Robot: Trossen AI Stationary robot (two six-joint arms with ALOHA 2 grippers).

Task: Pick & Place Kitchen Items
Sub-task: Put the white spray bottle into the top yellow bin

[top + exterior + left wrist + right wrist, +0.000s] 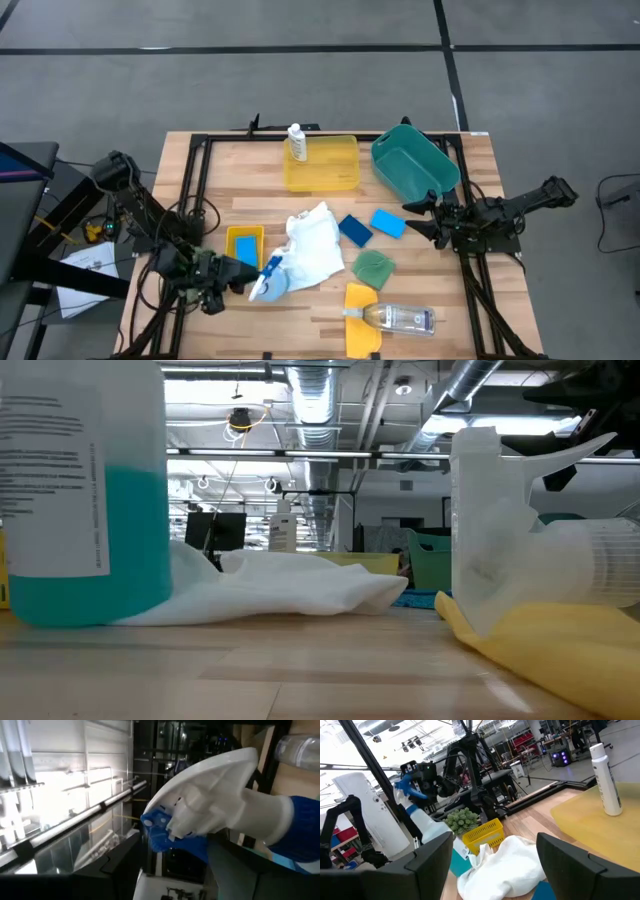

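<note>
The blue-liquid spray bottle point(266, 281) stands upright at the table's near left, its base point(85, 610) on the table beside the white cloth point(315, 246). My left gripper point(243, 276) is part open at its top. My right gripper point(414, 219) is open and empty over the table's right side, beside the teal bin point(413, 160). A clear bottle point(400, 319) lies on a yellow cloth point(362, 306). Two blue sponges point(355, 230) and a green cloth point(374, 267) lie mid-table. A white bottle point(297, 143) stands in a yellow tray point(325, 168). My left gripper does not yet hold the spray bottle by its white spray head point(220, 810), which sits just ahead of the two fingers with the blue nozzle pointing ahead. The fingers come in level from the table's left point(427, 777). The bottle stays upright with its base on the table.
A small yellow basket point(244, 244) stands just behind the spray bottle, and a spiky green ball point(463, 820) lies by it. Black frame rails point(190, 190) run along the table's sides. Bare wood shows along the near edge point(300, 335).
</note>
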